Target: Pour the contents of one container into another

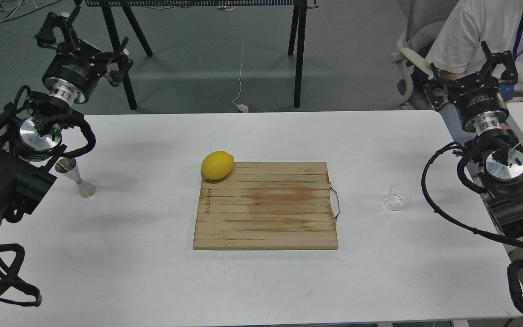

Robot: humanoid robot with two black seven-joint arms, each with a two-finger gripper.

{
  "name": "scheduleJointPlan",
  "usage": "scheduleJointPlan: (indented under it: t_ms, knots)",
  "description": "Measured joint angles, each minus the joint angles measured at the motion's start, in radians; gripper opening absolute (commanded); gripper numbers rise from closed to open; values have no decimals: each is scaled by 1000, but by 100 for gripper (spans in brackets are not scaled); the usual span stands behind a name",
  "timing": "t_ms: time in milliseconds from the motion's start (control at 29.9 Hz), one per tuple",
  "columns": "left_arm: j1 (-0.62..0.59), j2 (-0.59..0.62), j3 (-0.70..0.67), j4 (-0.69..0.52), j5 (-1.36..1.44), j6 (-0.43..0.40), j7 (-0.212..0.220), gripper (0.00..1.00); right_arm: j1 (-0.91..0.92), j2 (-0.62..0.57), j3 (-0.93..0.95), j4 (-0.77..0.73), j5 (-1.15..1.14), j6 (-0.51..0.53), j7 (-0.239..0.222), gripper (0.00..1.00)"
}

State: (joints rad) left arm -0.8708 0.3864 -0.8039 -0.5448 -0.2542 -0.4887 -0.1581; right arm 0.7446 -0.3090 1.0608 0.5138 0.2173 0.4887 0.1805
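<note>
The small clear glass cup [397, 196] stands upright on the white table [152, 272], to the right of the cutting board. The steel hourglass-shaped jigger [78, 178] stands upright near the table's left edge, partly tucked behind my left arm. My left gripper [85, 42] is raised beyond the table's far left corner, well above and behind the jigger, with its fingers spread and nothing between them. My right gripper [468, 69] is raised past the far right corner, above and behind the glass cup, also spread and empty.
A wooden cutting board [266, 213] lies in the table's middle, with a yellow lemon [217, 165] at its far left corner. A person in a white shirt [484, 27] sits behind the right gripper. Black stand legs [298, 54] rise behind the table.
</note>
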Motion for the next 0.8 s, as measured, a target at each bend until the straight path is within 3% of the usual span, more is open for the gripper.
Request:
scheduleJointPlan:
  t_ms: [434,568,802]
  knots:
    - [27,25,5,-44,0,0,-11,100,-1,3,38,9,0,0,1,100]
    - [76,115,14,-144,20,0,-10,100,-5,2,30,9,0,0,1,100]
    - [145,320,15,-420,178,0,-22,100,-23,2,22,8,-1,0,4,100]
